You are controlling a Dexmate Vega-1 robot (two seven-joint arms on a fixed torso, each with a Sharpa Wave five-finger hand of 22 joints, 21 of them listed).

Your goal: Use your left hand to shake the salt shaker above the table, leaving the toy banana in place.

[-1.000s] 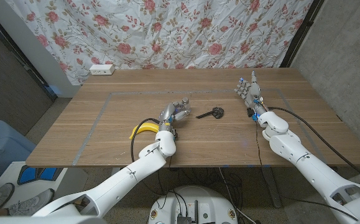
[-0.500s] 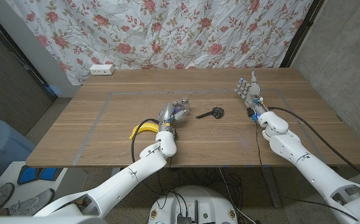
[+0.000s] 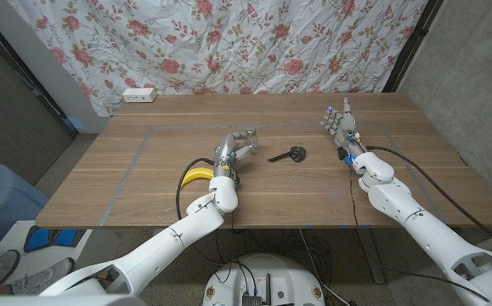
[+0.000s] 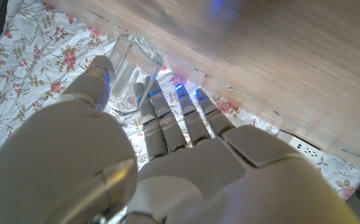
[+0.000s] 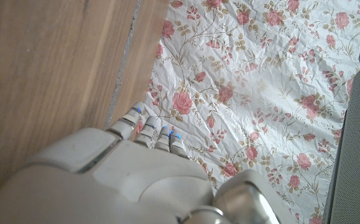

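Observation:
My left hand [image 3: 232,150] is raised a little above the middle of the wooden table [image 3: 144,191] and grips the clear glass salt shaker [image 4: 129,73] between thumb and fingers [image 4: 167,124]. The hand covers part of the shaker in the head view. The yellow toy banana [image 3: 196,174] lies on the table just beside and below that hand, on its left. My right hand [image 3: 340,122] stands at the table's far right with its fingers apart, holding nothing.
A small black object [image 3: 290,155] lies on the table right of my left hand. A white power strip [image 3: 139,94] sits at the back left edge. A taped rectangle [image 3: 148,132] marks the tabletop. A floral curtain [image 3: 229,42] hangs behind.
My left hand with the shaker has shifted slightly to the left and tilted. The banana, the black object and my right hand have stayed where they were.

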